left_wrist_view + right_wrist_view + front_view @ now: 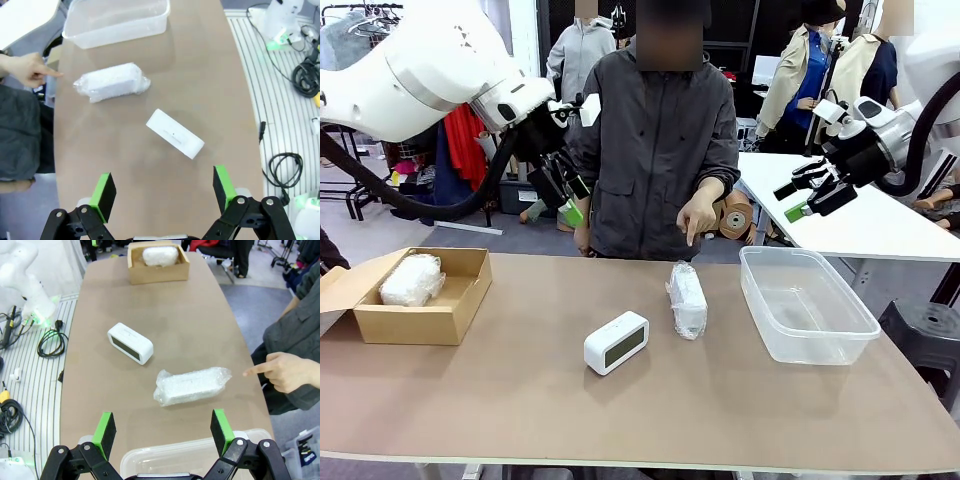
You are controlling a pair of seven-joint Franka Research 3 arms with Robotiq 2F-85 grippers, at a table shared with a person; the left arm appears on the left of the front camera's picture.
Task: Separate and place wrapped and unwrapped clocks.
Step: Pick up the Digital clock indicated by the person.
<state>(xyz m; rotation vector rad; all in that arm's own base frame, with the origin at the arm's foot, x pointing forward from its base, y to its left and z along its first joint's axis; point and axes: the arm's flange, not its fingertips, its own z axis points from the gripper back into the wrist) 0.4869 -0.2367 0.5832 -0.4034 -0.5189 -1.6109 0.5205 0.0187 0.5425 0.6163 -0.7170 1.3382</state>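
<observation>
Brown tabletop point(520, 400) stretches wide, most of it bare. Near its middle the bare white clock point(616, 342) stands on its long edge, turned at an angle, its dark screen facing the near side. Just to its right and a little farther off, apart from it, a wrapped bundle point(687, 299) lies lengthwise, pointing near to far. The second wrapped bundle point(411, 279) lies inside the open cardboard box point(420, 322) at the left, whose flap folds out toward the left edge. A clear plastic tub point(808, 335) sits at the right, close to the right edge.

Open table lies between the clock and the box, and a broad free strip runs along the whole near edge.

A person stands at the far side, one hand point(697, 217) pointing an index finger down above the far end of the middle bundle, not touching it.

The left gripper point(565, 195) hangs high over the far edge, left of the person's hand, fingers angled downward, jaws spread with nothing between them. The right gripper point(795, 198) hovers high beyond the tub at the far right, jaws likewise apart and holding nothing.
</observation>
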